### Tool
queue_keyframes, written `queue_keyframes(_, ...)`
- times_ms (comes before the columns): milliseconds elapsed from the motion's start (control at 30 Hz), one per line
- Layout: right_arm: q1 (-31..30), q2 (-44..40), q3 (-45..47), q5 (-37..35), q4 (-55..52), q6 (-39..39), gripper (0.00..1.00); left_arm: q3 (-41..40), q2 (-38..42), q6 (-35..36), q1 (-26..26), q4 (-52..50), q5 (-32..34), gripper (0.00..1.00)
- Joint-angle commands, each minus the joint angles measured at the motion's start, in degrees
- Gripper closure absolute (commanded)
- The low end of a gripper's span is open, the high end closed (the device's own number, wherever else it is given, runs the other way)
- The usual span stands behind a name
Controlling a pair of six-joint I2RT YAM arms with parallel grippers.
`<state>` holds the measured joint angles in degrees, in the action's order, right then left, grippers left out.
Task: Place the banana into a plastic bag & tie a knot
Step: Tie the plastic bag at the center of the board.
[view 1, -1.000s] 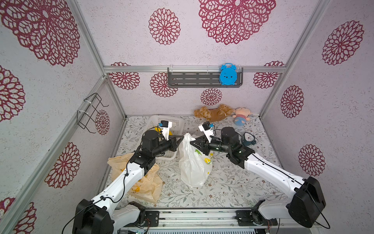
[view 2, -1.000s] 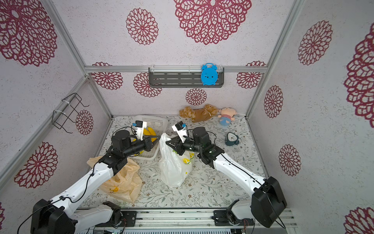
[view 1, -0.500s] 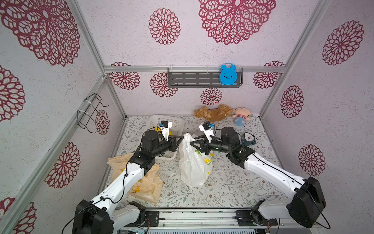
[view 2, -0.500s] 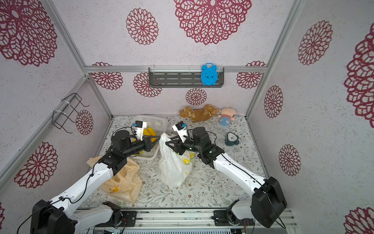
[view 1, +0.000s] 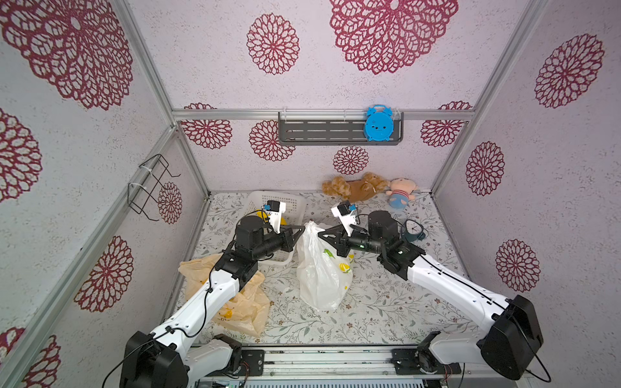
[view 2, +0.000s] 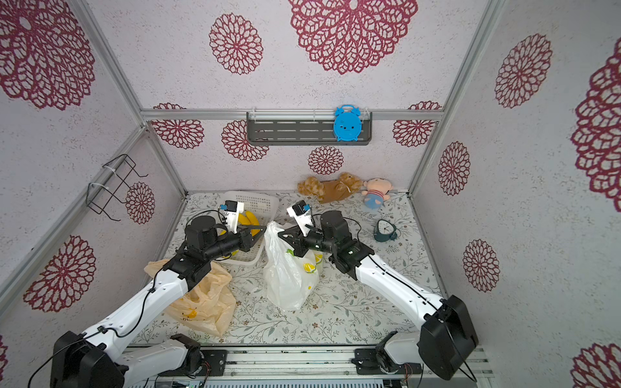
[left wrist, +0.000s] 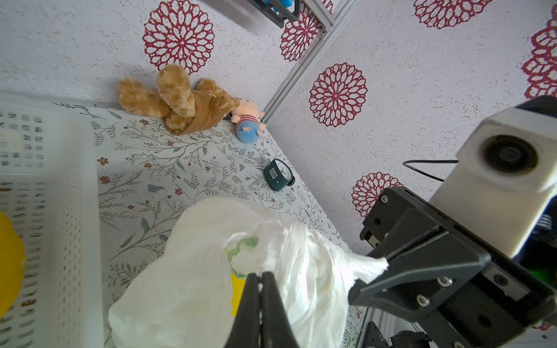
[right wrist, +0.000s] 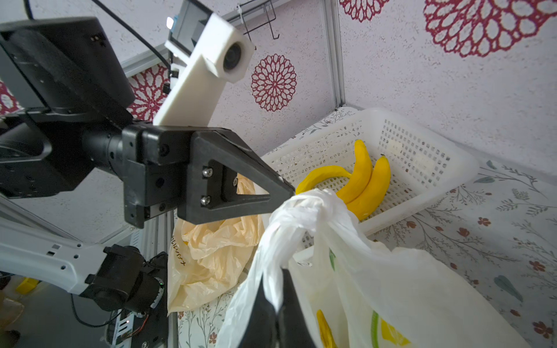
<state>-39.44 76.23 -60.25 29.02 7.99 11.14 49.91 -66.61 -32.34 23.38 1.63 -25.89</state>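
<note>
1. Meanwhile, left claw and right claw each clamp a twisted handle of the white bag, which stands on the counter.
2. Yellow inside it is probably the banana.
3. Pulling the knot tight could slip or tear the thin film.

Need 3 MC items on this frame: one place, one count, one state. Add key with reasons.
1. The loose bananas lie:
A in the white basket
B on the wall shelf
C beside the plush toys

2. Plastic bags in the cell:
A one
B two
C three

3. The right gripper is:
A open in mid-air
B shut on the white bag
C shut on a banana

Key:
1 A, the yellow fruit shows inside the perforated walls.
2 B, the white bag plus one crumpled tan bag.
3 B, the jaws pinch the bag's twisted handle in the right wrist view.
</note>
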Motion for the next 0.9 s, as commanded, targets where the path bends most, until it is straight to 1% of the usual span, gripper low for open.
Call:
queue_keyframes(0, -0.11, -2.73, -2.26, -2.94, -1.58, -1.39, 1.0, 2.4, 1.75, 2.13, 0.27, -1.84, 1.98, 1.0)
queue_keyframes(167, 0.14, -3.94, 0.13, -8.41, -5.51, -2.62, 1.0, 4.87, 3.07, 4.79, 0.08, -7.57, 4.97, 1.0)
queue_keyframes(333, 0.92, -5.71, 4.16, -11.43, -6.55, -1.99, 1.0, 6.53, 3.94, 6.12, -0.66, -10.78, 7.17, 1.0)
queue_keyframes(500, 2.96, -9.02, 8.93, -15.03, -7.15, -0.17, 1.0, 5.96, 4.88, 5.89, -2.2, -12.7, 12.94, 1.0)
queue_keyframes(600, 5.64, -11.34, 13.23, -18.21, -7.2, 2.84, 1.0, 4.09, 4.88, 4.67, -3.65, -12.23, 15.47, 1.0)
queue_keyframes(733, 12.57, -14.23, 20.88, -23.59, -7.61, 9.77, 1.0, 0.26, 3.69, 2.59, -5.95, -10.43, 17.84, 1.0)
queue_keyframes(867, 18.06, -16.25, 25.08, -29.73, -9.82, 15.03, 1.0, -1.88, 0.28, 1.04, -6.83, -7.62, 17.42, 1.0)
